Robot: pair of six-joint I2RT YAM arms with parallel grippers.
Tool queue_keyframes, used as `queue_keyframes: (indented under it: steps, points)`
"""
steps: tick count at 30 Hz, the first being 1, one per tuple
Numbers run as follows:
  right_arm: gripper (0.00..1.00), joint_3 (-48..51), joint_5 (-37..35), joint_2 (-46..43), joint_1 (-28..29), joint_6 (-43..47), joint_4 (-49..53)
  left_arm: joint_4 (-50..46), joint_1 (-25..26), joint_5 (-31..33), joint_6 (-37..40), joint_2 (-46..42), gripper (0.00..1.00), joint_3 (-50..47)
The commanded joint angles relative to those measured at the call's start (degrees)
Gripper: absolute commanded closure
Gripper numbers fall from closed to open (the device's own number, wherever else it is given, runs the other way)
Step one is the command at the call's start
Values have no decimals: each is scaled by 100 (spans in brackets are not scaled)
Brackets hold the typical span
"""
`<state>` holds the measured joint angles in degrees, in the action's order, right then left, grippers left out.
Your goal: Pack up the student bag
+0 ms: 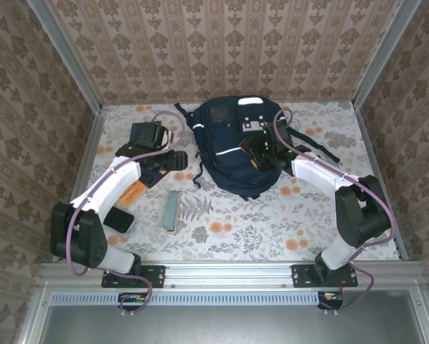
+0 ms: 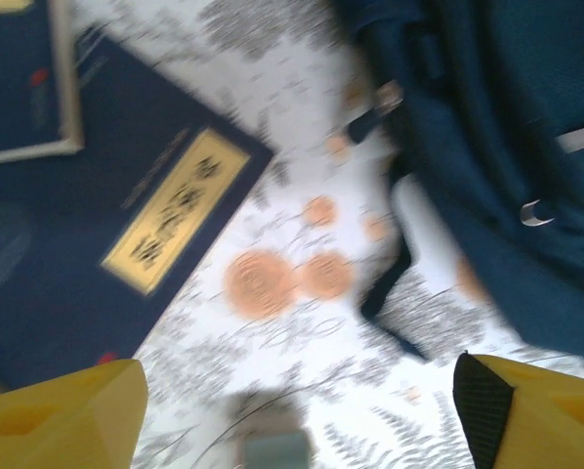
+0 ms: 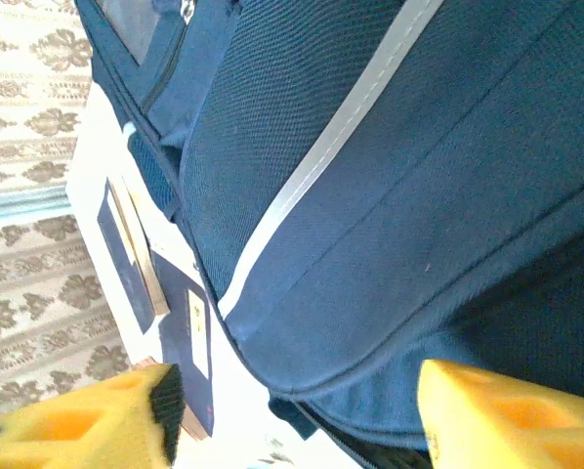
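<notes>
Student bag (image 1: 222,143): large navy backpack, lying flat on the table, centre-back and a little right of the middle; front face up, with white patches at its far end.
Reflective stripe (image 3: 308,181): white band running slantwise across the bag's front panel in the right wrist view.
Strap (image 2: 388,288): dark, trailing off the bag's left side onto the cloth.
Right gripper (image 3: 294,410): poised over the bag's front panel. Its yellow fingers are spread wide, with navy fabric showing between and beyond them. Whether they touch the fabric cannot be told.
Left gripper (image 2: 300,401): over bare cloth just left of the bag. Its yellow fingers are spread wide, with nothing between them.
Gold-label booklet (image 2: 97,283): flat and navy with a gold title panel, lying on the cloth left of the bag, apart from it.
Second booklet (image 2: 19,88): navy with a pale edge, overlapping the far corner of the first.
Pale oblong (image 1: 172,210): a slim teal-grey block on the cloth, nearer than the bag and to its left.
Orange item (image 1: 132,193): small and partly under the left arm; its kind is unclear.
Black item (image 1: 120,221): flat and dark, close to the left arm's base.
Tablecloth (image 1: 272,222): white, printed with grey ferns and orange flowers.
Walls (image 1: 222,43): patterned beige wallpaper on three sides.
</notes>
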<state>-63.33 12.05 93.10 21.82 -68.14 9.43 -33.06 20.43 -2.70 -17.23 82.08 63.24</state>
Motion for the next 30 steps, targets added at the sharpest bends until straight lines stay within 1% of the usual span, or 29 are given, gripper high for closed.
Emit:
queue_keyframes:
  steps: [1, 4, 7, 9, 12, 16, 18, 20, 23, 27, 30]
  points:
    - [19, -130, -56, -413, 24, 764, 729, -268, -415, 439, -279, -59, 8, -219]
    - [14, 22, -129, -671, 32, 1095, 823, -113, -861, 197, -333, 237, 0, -139]
    - [11, 231, -151, -905, 71, 1322, 742, 121, -1254, -443, -468, 790, 0, 116]
    - [10, 364, -138, -1018, 107, 1394, 638, 213, -1372, -781, -624, 1193, 1, 365]
    - [9, 503, -125, -1092, 174, 1435, 538, 354, -1377, -941, -712, 1746, 2, 700]
    - [9, 601, -57, -1042, 242, 1436, 434, 288, -1383, -893, -837, 2413, 5, 1062]
    - [9, 641, -46, -1021, 276, 1417, 394, 205, -1386, -896, -912, 2600, 6, 1114]
    - [9, 671, -80, -1014, 307, 1386, 382, 47, -1336, -992, -927, 2650, 9, 1091]
    - [9, 682, -126, -1014, 321, 1367, 393, -74, -1172, -989, -945, 2527, 9, 847]
    - [10, 641, -167, -994, 355, 1347, 422, 7, -937, -1341, -1093, 2354, 10, 456]
    - [11, 570, -233, -957, 414, 1347, 480, 225, -666, -1712, -1320, 2173, 10, 187]
